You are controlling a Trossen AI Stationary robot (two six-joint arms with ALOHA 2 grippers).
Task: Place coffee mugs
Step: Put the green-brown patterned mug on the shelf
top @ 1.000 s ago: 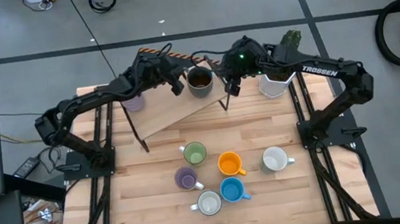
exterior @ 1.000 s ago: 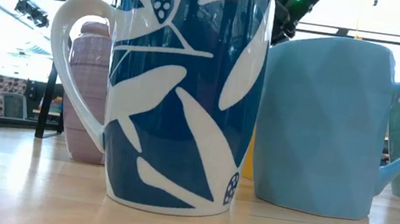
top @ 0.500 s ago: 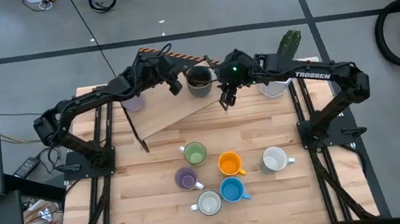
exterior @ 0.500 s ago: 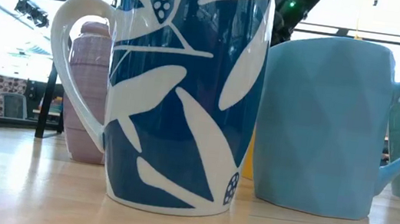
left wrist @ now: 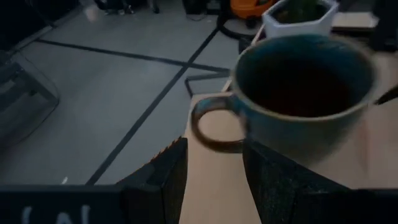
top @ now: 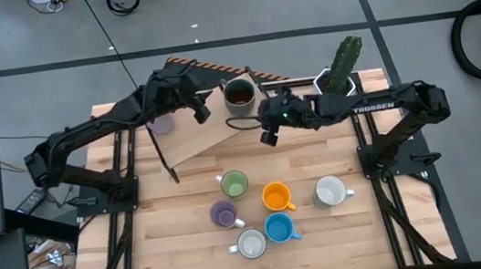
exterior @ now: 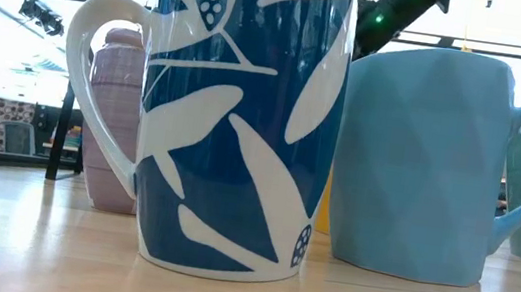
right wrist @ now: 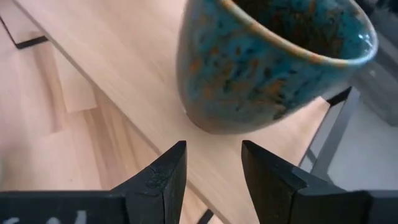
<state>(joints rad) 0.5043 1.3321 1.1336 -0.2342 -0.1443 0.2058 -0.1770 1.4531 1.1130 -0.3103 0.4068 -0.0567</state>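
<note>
Teal-blue speckled ceramic mug [top: 238, 95] stands upright on the raised light wooden shelf [top: 199, 130] at the far side of the desk [top: 181, 252]. Left tool [top: 200, 112] sits just left of it, fingers parted, empty. Right tool [top: 265, 135] is near its right side, fingers parted, empty. Six mugs cluster on the desk nearer: green [top: 234, 185], purple [top: 224, 215], orange [top: 276, 196], blue [top: 279, 229], two white [top: 329, 191].

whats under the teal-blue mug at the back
The teal-blue mug stands on a raised wooden shelf, with the table below. The shelf hides what lies beneath it. A dark reddish-brown liquid shows inside the mug.
</note>
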